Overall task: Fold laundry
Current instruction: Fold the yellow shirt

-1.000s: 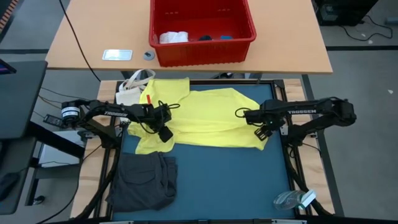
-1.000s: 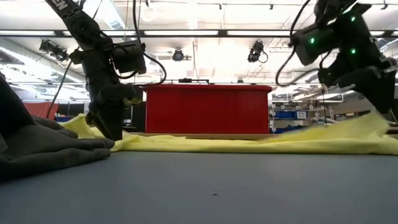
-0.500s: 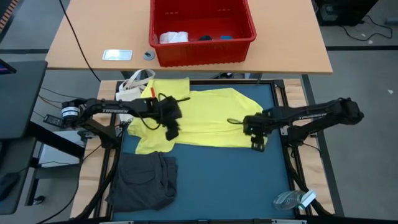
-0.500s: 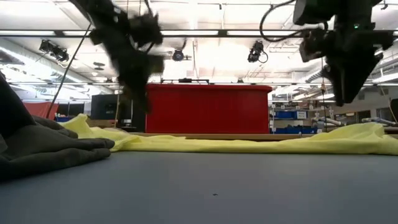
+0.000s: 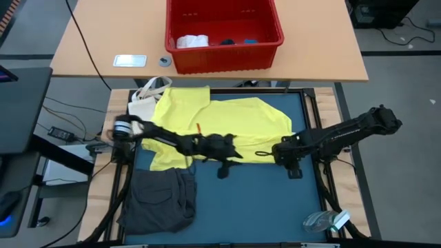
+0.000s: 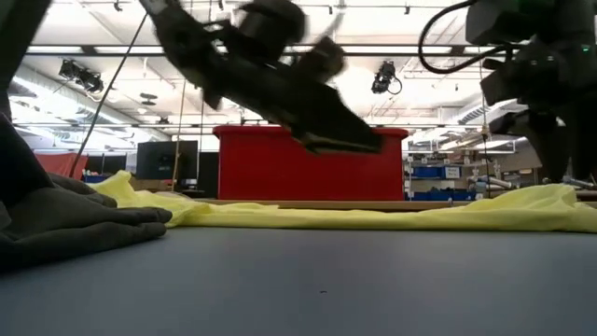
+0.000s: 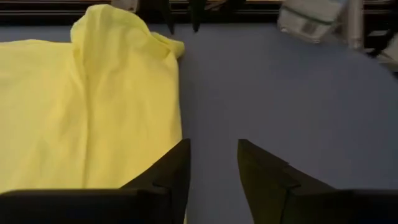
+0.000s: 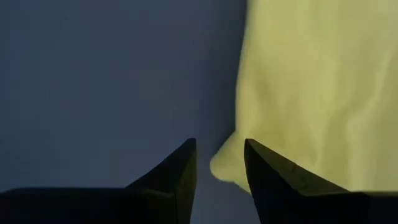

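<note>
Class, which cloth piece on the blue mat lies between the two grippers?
The large bright yellow T-shirt, spread flat; the dark grey garment sits crumpled at the mat's corner.

Right end effector [image 8: 219, 168]: hovering over the shirt's edge, fingers parted (nothing between them).
Yellow T-shirt [image 8: 311, 87]: lying flat beside bare blue desk [image 8: 112, 81].

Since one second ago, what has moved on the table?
Both claws travelled to the yellow T-shirt's near hem: the left claw swept right along it, the right claw came nearer the front edge. Neither holds cloth. The shirt's right end came down flat; grey garment and red basket stayed put.
</note>
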